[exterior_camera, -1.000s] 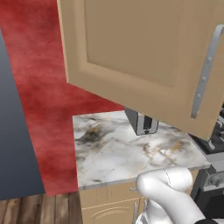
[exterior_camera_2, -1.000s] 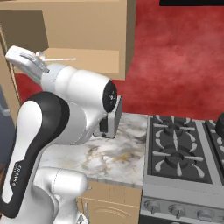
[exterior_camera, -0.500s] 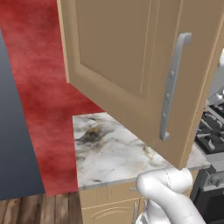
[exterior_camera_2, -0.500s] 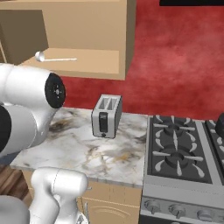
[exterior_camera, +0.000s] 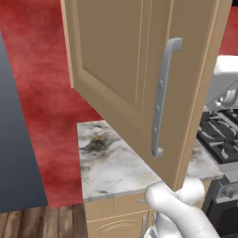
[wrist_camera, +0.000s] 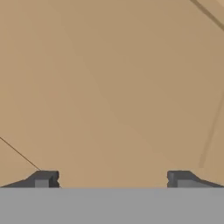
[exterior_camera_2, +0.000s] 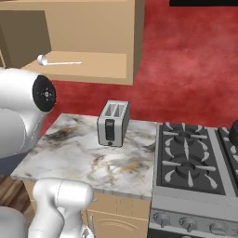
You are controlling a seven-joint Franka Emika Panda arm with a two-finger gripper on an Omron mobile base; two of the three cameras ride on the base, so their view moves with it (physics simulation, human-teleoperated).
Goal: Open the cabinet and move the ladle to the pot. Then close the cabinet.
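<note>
Against the red wall, we see the cabinet (exterior_camera: 139, 79) door has swung farther open above the bench (exterior_camera_2: 88, 153); the ladle (exterior_camera_2: 58, 61) lies exposed on its shelf, reachable. Our pincer (wrist_camera: 112, 179) stays spread, empty.

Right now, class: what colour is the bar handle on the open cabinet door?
Silver-grey; the bar handle shows best in the left base view.

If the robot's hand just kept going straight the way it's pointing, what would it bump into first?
Most likely tan cabinet wood: the open hand faces a plain tan surface with nothing between. Which panel it is, and how near, the hand view doesn't show.
</note>
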